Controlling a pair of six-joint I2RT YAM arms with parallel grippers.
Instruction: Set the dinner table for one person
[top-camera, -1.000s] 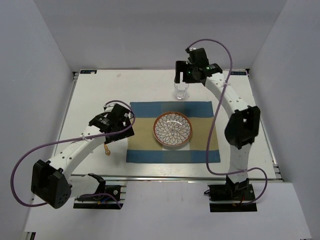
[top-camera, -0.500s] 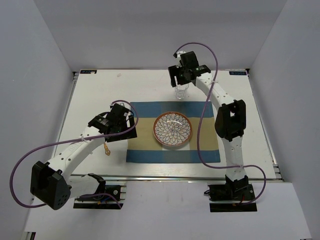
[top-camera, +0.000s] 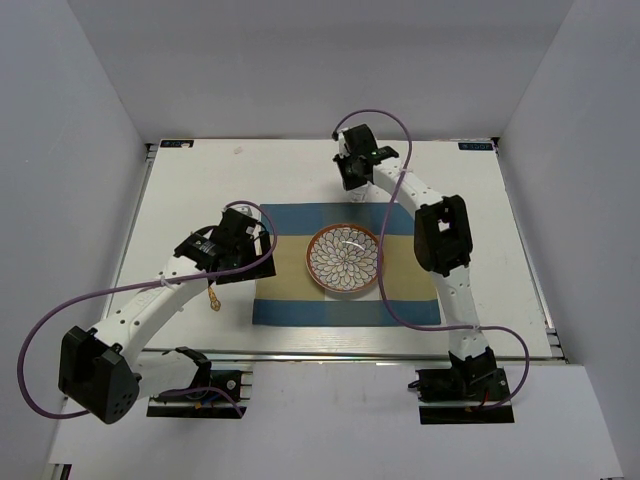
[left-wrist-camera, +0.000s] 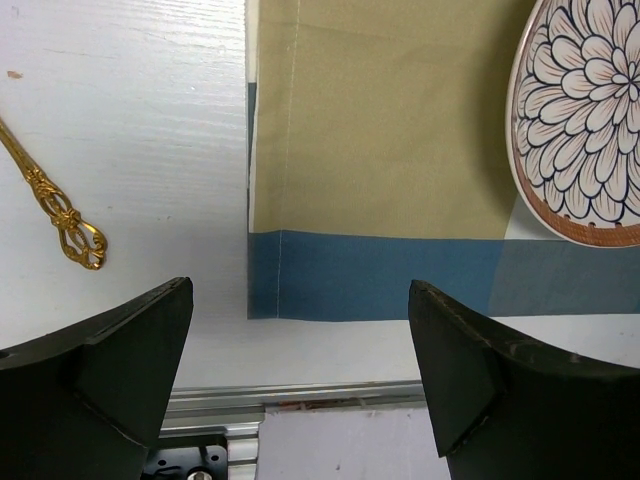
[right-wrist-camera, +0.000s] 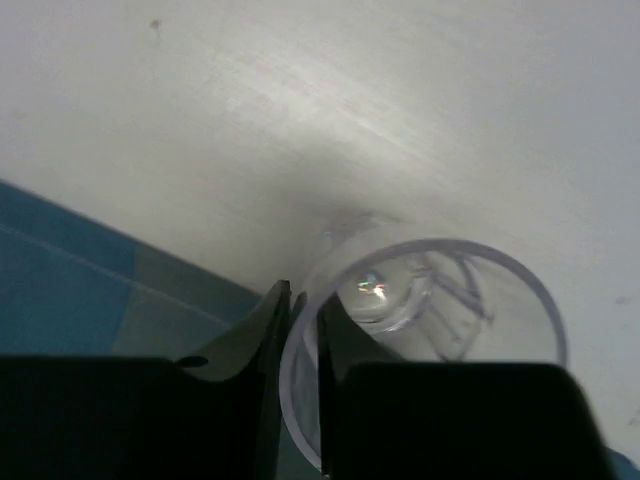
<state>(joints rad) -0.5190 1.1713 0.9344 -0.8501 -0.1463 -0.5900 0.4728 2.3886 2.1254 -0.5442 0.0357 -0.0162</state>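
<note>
The white worktop (top-camera: 200, 190) carries a blue-and-tan striped placemat (top-camera: 290, 295) near its front middle. A flower-patterned plate (top-camera: 345, 259) sits roughly centred on the placemat. Beyond the placemat's far edge, the right end effector (right-wrist-camera: 300, 330) is clamped on the wall of a clear glass (right-wrist-camera: 440, 330), one finger inside the rim and one outside. The left end effector (left-wrist-camera: 300, 300) hovers over the placemat's near left corner with its fingers wide apart and nothing between them. A gold utensil (left-wrist-camera: 55, 200) lies on the bare worktop just left of the placemat.

The step looks like positioning the glass. To do it well, keep it upright, set its base flat beside the placemat's far edge, and open the fingers only once it rests.

The wrist view does not show whether the base is touching down. From above, the arm hides the upper part of the glass. Only the utensil's ornate handle shows, so I cannot tell whether it is a fork or a spoon.
</note>
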